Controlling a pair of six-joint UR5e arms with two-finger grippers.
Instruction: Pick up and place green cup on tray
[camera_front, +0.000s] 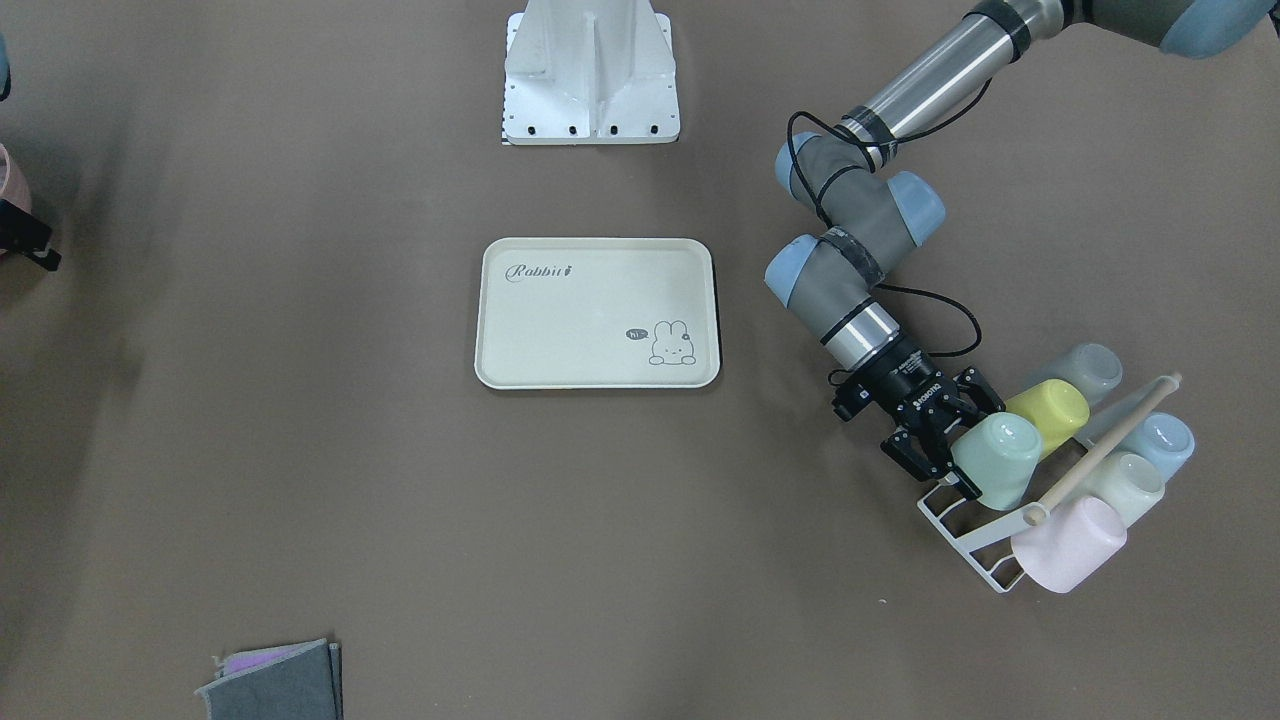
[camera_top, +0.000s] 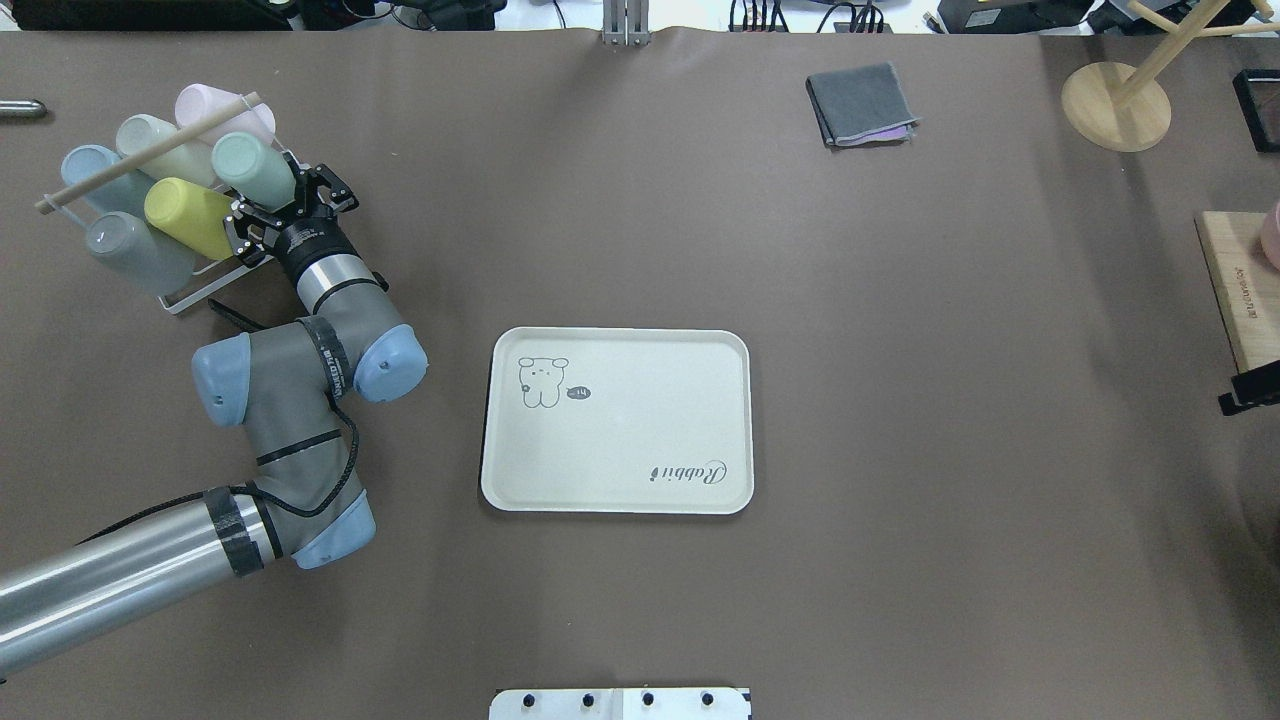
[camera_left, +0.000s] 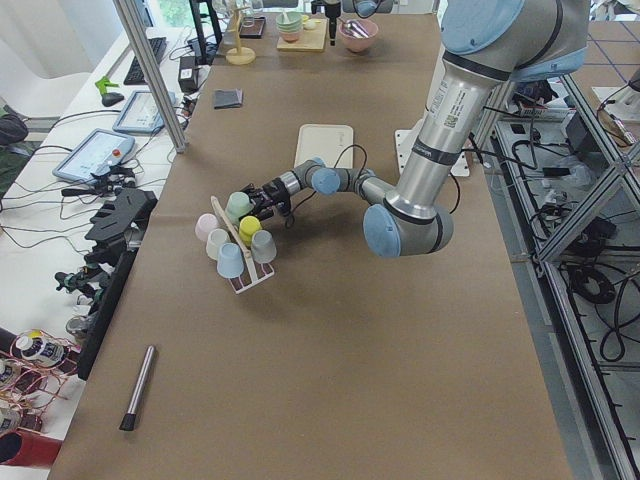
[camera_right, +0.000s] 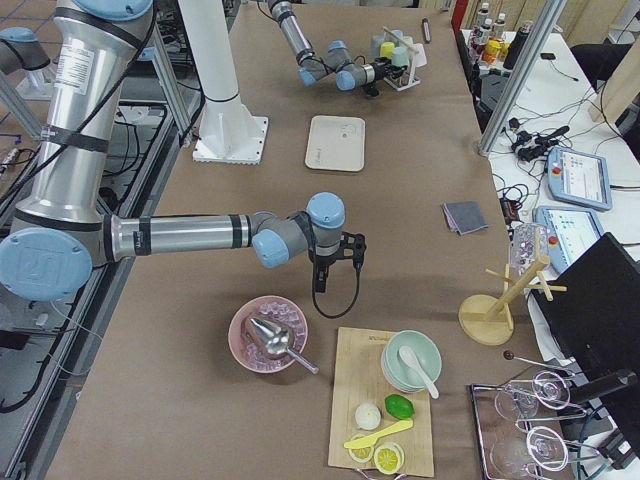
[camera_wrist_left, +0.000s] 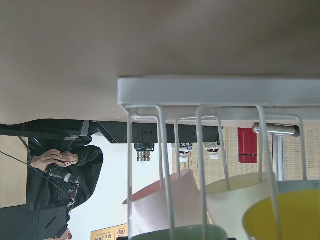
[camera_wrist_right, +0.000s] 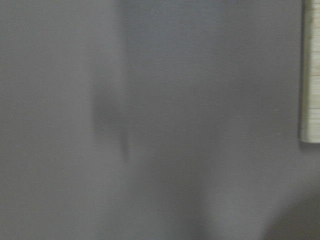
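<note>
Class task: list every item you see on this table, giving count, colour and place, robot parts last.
green cup: one, pale mint, on the rack
other cups: five, yellow-green, grey, blue, cream, pink, same rack
rack: one, white wire with wooden rod, table's left end
tray: one, cream, table centre
cloth: one, grey, folded, far table edge
wooden stand: one, pale, far right corner
cutting board: one, wooden, right end
pink bowl: one, beside the cutting board
green bowl: one, on the cutting board
left gripper: one, black, closed on the green cup
right gripper: one, black, near the pink bowl
</note>
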